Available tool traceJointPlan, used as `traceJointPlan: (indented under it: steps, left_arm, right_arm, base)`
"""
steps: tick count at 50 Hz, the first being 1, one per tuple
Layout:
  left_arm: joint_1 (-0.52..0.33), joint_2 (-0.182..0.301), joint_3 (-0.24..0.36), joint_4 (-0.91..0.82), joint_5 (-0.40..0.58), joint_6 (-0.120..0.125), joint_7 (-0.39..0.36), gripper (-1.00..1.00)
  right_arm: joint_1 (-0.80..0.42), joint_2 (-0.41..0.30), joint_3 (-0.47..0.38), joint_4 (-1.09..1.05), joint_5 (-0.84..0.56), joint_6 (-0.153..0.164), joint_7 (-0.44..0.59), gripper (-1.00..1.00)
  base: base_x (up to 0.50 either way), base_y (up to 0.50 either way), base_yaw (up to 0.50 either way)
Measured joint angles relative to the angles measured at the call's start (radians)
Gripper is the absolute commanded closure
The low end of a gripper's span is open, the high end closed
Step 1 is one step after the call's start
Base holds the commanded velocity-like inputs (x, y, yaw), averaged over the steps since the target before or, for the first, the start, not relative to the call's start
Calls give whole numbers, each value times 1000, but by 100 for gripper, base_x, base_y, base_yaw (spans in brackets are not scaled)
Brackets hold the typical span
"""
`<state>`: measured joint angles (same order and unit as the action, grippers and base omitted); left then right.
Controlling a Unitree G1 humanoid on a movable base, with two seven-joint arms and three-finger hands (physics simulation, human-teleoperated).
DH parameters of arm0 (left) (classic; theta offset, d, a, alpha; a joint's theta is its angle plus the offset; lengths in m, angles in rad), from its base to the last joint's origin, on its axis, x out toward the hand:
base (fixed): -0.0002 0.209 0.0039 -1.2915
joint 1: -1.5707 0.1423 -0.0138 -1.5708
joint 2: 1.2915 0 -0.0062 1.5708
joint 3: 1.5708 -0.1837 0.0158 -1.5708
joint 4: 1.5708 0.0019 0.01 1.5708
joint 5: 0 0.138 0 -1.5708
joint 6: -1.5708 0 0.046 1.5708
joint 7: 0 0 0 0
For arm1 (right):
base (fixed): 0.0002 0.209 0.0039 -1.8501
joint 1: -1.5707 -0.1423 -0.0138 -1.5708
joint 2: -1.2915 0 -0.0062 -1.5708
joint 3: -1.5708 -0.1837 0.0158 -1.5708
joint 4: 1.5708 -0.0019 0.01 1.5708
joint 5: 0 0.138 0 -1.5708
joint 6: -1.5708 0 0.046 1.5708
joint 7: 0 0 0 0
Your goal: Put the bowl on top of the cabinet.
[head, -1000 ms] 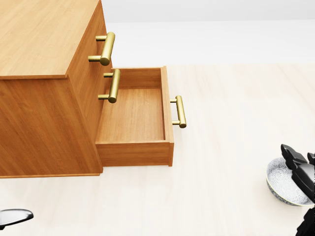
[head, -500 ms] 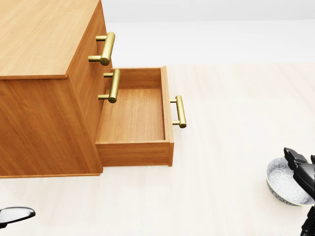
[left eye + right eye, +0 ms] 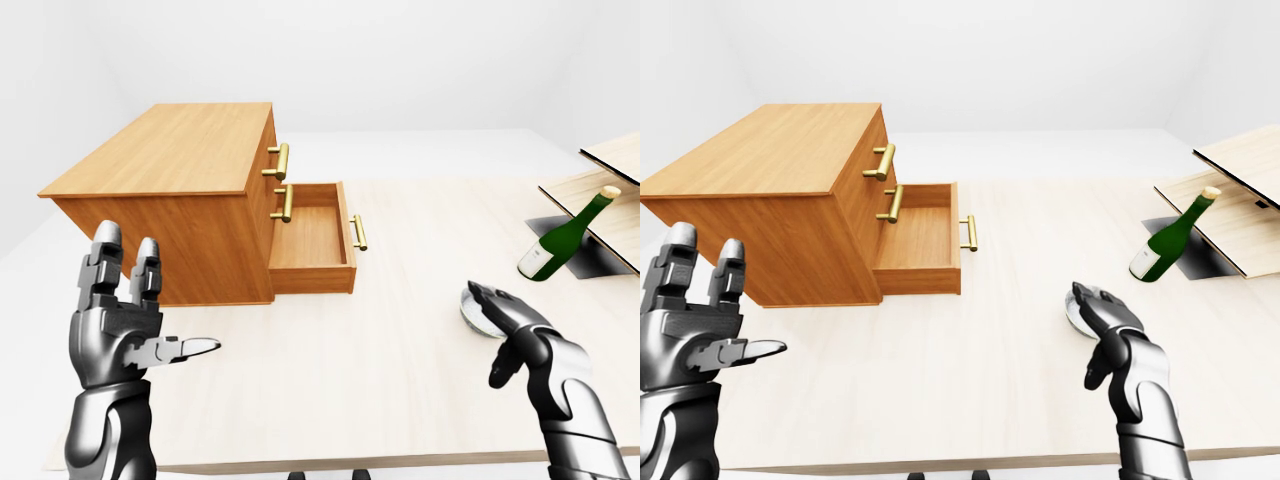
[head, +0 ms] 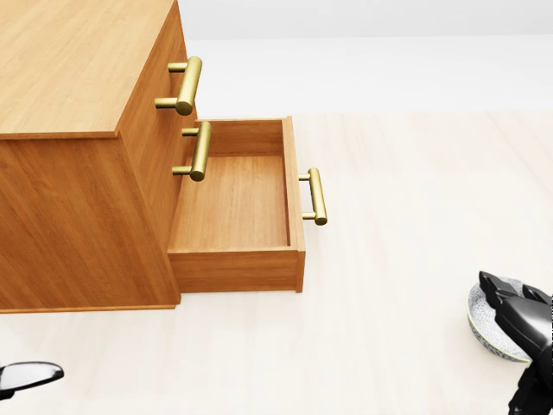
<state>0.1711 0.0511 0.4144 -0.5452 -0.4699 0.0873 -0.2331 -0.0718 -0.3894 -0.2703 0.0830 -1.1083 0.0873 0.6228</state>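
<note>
— Which hand is nearer the bowl (image 3: pixel 472 312)?

— The right hand (image 3: pixel 518 335), by a long way. The bowl is sitting on the pale tabletop (image 3: pixel 400 370) directly under its fingertips (image 3: pixel 478 291), which are reaching across the rim. The left hand (image 3: pixel 115 325) is hanging well apart from it, on the far side of the open drawer (image 4: pixel 233 199).

— Are the right fingers gripping it?

— Not as far as I can see. They are stretching out flat over the bowl, with the thumb hanging below and nearer the wrist than they are, so the hand is standing open about it. The left hand is open too, two fingers pointing up and the thumb sticking out sideways.

— Any long axis to line up with?

— None, it is round and sitting mouth up. Any part of the rim should do, I am guessing. What matters is that the wooden cabinet (image 3: pixel 170 150) is lying well to the left of those fingers and higher, so the lift is going to be up and leftward.

— What is changing in the head view?

— The right fingers are sliding further across the bowl, covering more of it than a second ago. The cabinet and drawer are not shifting, so the camera is staying put. The bowl is not moving either.
</note>
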Motion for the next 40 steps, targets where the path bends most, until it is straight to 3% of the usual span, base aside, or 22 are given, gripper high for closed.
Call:
traceJointPlan:
  steps: [24, 40]
  left_arm:
    - [-6, 2, -15, 21, 12, 0, 5, -100]
    - [-5, 0, -25, 24, 23, 0, 5, -100]
  right_arm:
    - [72, 23, -7, -49, -46, 0, 75, -100]
    - [79, 30, -14, -2, -20, 0, 54, -100]
  base:
    - [0, 0, 0]
    - [0, 0, 0]
